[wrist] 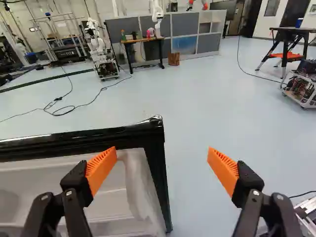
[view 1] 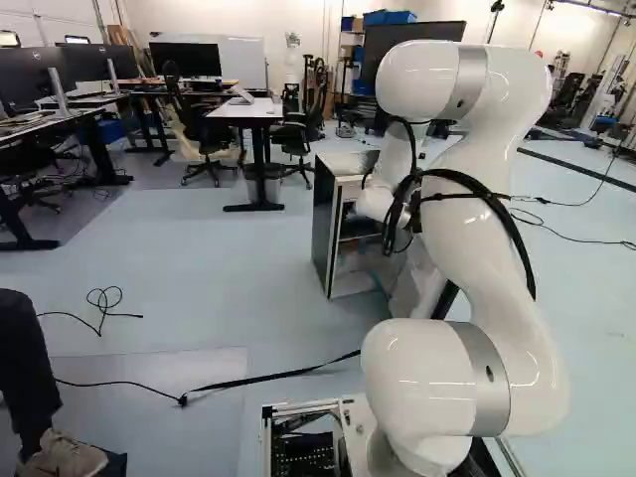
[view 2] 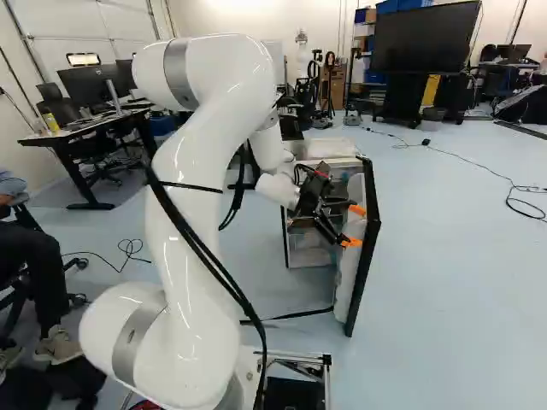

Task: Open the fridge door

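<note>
Pincer (wrist: 162, 170): is standing open, gripping nothing; its orange pads (wrist: 101, 170) are spreading wide apart.
Door (view 2: 368, 256): is standing upright and already well ajar, swinging out toward the base from the fridge's right side in the right base view.
Pincer to door: one finger is hanging over the pale inner liner (wrist: 94, 190), the other is reaching past the free edge (wrist: 162, 187) above bare floor; whether anything is touching, I cannot tell.
Long axis: the free edge is running upright, the top edge is leading back toward the fridge.
Coming move: probably calling for a push on the inner face, outward from the fridge; the finger beyond the edge could be slipping off or catching the corner.
Fridge (view 1: 323, 229): is standing ahead of the base, its opening facing back this way.
Arm (view 2: 201, 162): is reaching in from the opening's side, the only one working here.
Loose cables (view 2: 190, 235): are looping along the arm, perhaps snagging if it is swinging wide.
Floor cord (wrist: 64, 109): is lying well beyond the door.
White desk (view 1: 243, 107): is standing behind the fridge, apart from the work.
</note>
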